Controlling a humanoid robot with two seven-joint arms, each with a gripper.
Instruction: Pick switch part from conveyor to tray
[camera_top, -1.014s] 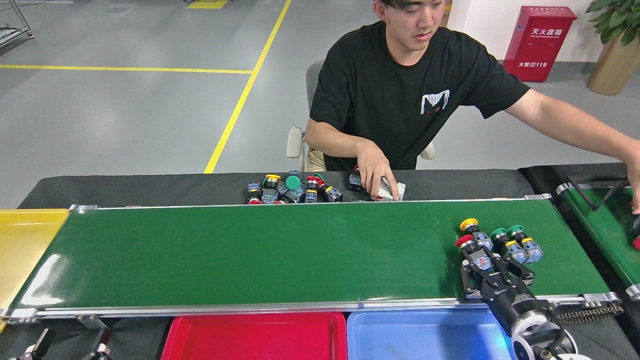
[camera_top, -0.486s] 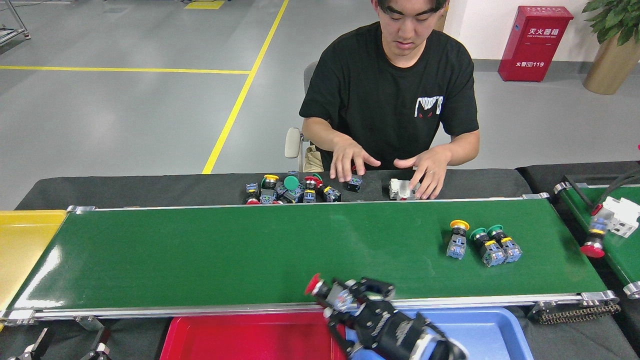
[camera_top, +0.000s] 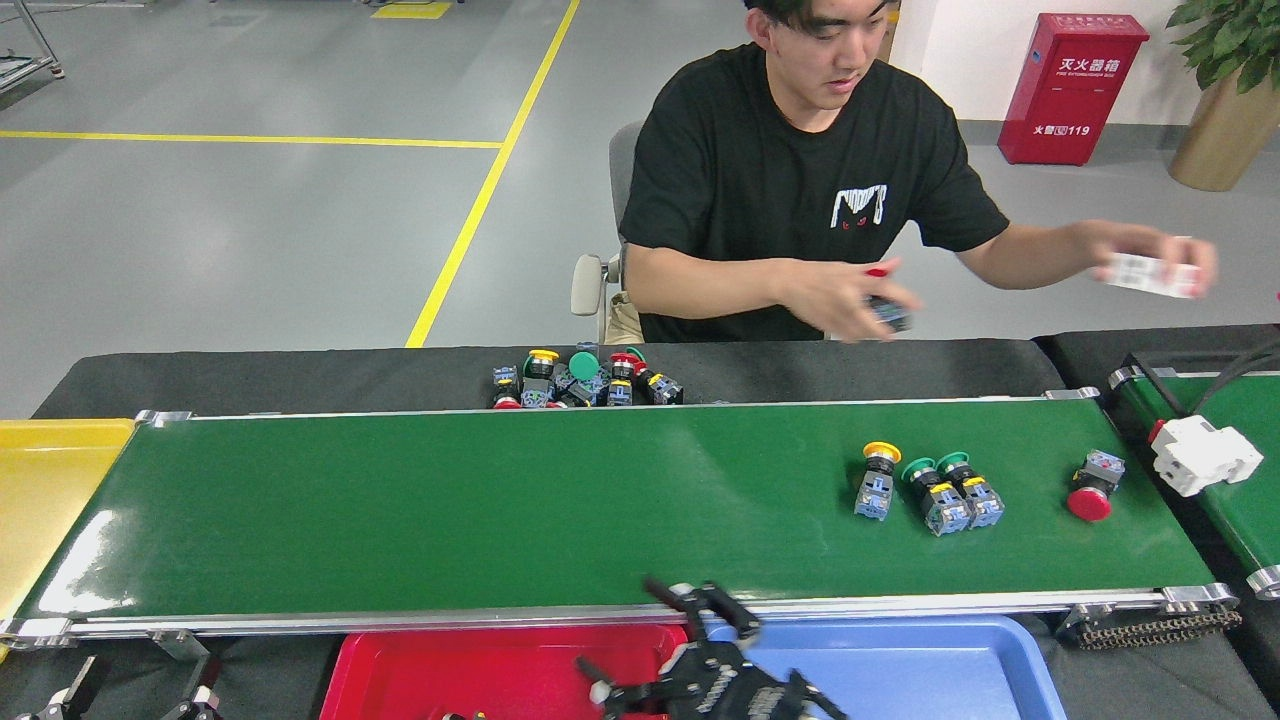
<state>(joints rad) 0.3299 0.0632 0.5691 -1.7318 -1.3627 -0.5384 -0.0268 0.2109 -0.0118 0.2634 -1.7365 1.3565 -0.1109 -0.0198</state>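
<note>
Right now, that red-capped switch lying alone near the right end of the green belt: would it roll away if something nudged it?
Probably a little. The red-capped switch lies on its side on the conveyor, and its round mushroom cap could let it swing in an arc. Its blocky grey body should stop a true roll. It looks like rigid plastic, so likely stiff and light.

Red cabinet (camera_top: 1072, 88): white Chinese characters "灭火器箱" across the upper front.
Same cabinet, lower front: "火警" followed by the number "119".
Black T-shirt (camera_top: 800, 190): white graphic, no legible letters.
</note>
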